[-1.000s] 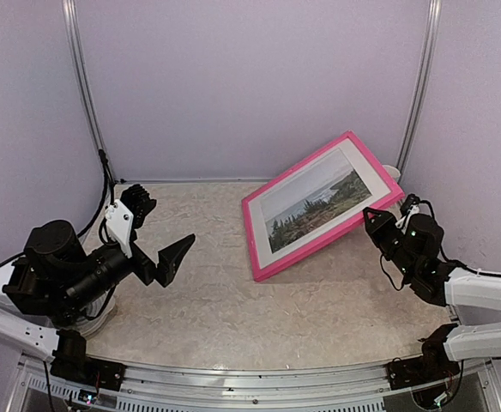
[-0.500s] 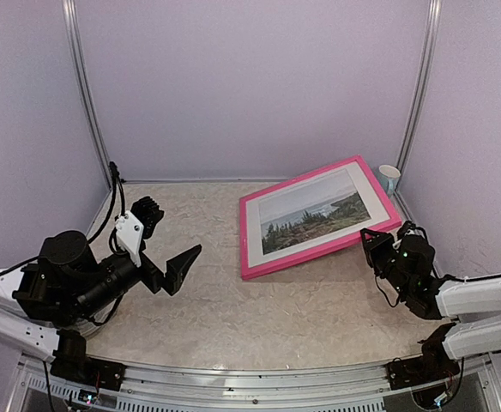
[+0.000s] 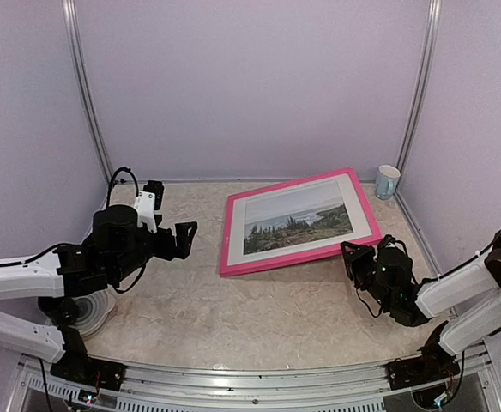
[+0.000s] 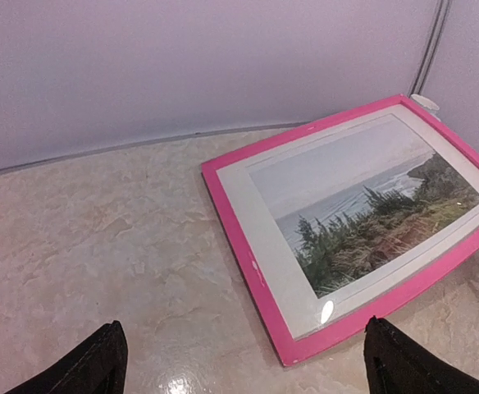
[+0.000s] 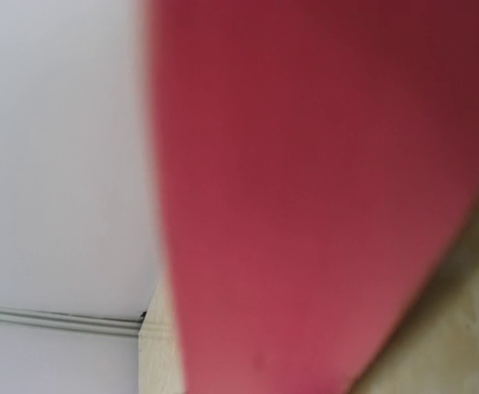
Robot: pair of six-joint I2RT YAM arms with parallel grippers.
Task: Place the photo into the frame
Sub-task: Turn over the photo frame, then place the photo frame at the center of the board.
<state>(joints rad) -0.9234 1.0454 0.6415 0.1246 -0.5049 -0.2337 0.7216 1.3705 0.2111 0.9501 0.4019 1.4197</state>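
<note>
Overhead, beige marbled table (image 3: 259, 318), lilac walls (image 3: 250, 86), left claw (image 3: 172, 212) apart, right claw (image 3: 351, 255) clamped on frame (image 3: 285, 260).

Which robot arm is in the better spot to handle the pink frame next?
Right. The right gripper holds the frame at its near edge; the left gripper hangs open, apart from it.

Bare table (image 3: 259, 318) lay open between the left gripper (image 4: 244, 328) and the frame (image 3: 298, 257). A cup (image 3: 388, 181) crowded the frame's far right corner, and the right gripper (image 3: 351, 256) its near edge.
</note>
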